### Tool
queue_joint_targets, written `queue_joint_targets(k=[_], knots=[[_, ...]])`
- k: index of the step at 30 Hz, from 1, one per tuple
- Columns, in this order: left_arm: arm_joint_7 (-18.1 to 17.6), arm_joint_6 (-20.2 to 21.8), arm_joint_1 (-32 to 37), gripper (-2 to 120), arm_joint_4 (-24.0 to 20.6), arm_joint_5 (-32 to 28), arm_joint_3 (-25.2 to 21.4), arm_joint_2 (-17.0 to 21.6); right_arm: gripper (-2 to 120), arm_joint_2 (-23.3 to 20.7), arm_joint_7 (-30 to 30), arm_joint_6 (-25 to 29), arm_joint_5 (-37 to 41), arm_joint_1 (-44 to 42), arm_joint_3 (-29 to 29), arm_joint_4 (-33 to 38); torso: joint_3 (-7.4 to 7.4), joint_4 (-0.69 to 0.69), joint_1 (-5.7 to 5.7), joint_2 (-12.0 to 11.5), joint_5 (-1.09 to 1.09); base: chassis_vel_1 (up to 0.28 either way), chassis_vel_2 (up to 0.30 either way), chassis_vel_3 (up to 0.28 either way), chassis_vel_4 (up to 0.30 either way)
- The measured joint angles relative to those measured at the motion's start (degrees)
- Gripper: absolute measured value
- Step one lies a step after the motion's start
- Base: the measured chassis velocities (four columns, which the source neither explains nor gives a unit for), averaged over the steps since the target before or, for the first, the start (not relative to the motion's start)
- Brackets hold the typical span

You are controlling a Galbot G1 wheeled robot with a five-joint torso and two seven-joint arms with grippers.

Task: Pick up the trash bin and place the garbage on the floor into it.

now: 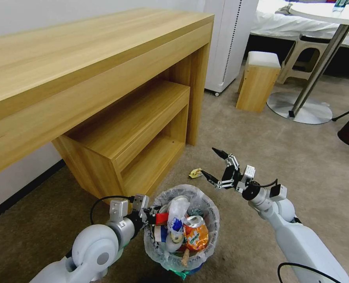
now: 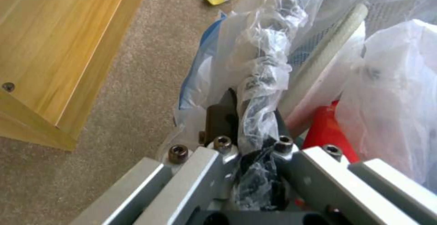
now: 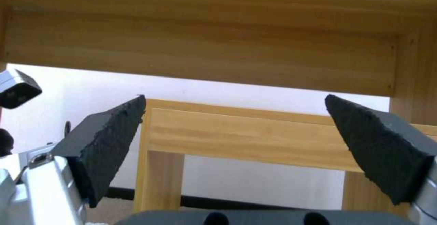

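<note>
While left hand (image 1: 151, 216) clamps upright trash bin (image 1: 182, 232) rim, right hand (image 1: 217, 167) hovers, fingers apart

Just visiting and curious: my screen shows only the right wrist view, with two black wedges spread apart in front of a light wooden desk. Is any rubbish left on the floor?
Observer: Yes, one crumpled yellow wrapper lies on the beige carpet.
Operator: And where is the bin?
Observer: The small round blue trash bin, lined with clear plastic, is gripped at its rim by the left end effector.
Operator: Is anything in it?
Observer: It holds mixed litter, including a crushed orange can.
</note>
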Motion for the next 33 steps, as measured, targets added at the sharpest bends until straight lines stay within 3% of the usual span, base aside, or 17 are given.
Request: queue_joint_targets(k=[8, 23, 33], knots=[[-0.2, 0.0, 0.4, 0, 0.3, -0.1, -1.2, 0.1, 100, 0.3, 0.0, 0.1, 0.0, 0.1, 0.0, -0.1, 0.00, 0.00, 0.00, 0.0, 0.00, 0.000, 0.000, 0.000, 0.000], [-0.5, 0.5, 5.7, 0, 0.0, -3.5, -10.3, 3.3, 100, 0.4, -0.1, 0.1, 0.2, 1.0, -0.4, -0.3, 0.00, 0.00, 0.00, 0.0, -0.01, 0.000, 0.000, 0.000, 0.000], [-0.4, 0.3, 7.2, 0, -0.5, -3.4, -11.5, 3.9, 100, -0.2, -0.1, 0.2, 0.4, 0.6, 0.4, 0.1, 0.00, 0.00, 0.00, 0.0, 0.00, 0.000, 0.000, 0.000, 0.000]])
